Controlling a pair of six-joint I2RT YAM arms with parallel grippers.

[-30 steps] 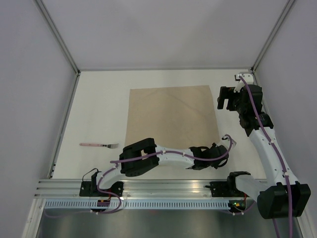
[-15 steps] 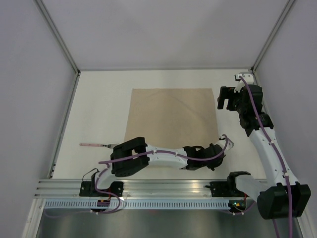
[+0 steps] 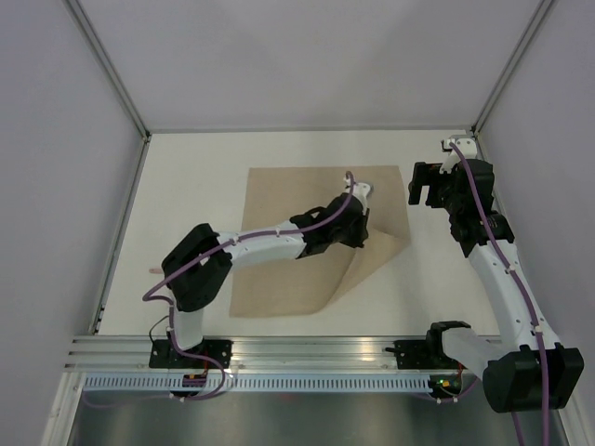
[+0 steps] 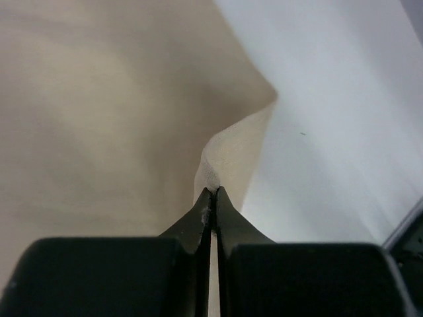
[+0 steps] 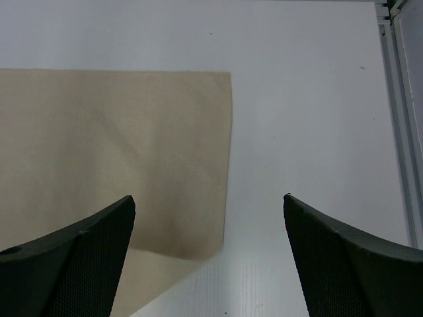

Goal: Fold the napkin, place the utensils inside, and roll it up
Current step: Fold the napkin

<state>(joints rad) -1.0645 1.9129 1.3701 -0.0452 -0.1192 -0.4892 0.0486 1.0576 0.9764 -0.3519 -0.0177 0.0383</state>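
Pinching napkin [image 3: 279, 290] corner, left fingers [image 4: 203, 219] now lifted far inward, right fingers [image 5: 79, 251] spread wide.

The left arm [image 3: 270, 243] stretches across the napkin [image 3: 279, 190] and blocks its middle. The table [image 3: 191, 186] has a fork at left and is free along the far edge. The right gripper [image 3: 418, 184] occupies the right side.

Napkin [image 3: 288, 279] corner hidden inside left jaws; middle under left arm [image 3: 270, 243].
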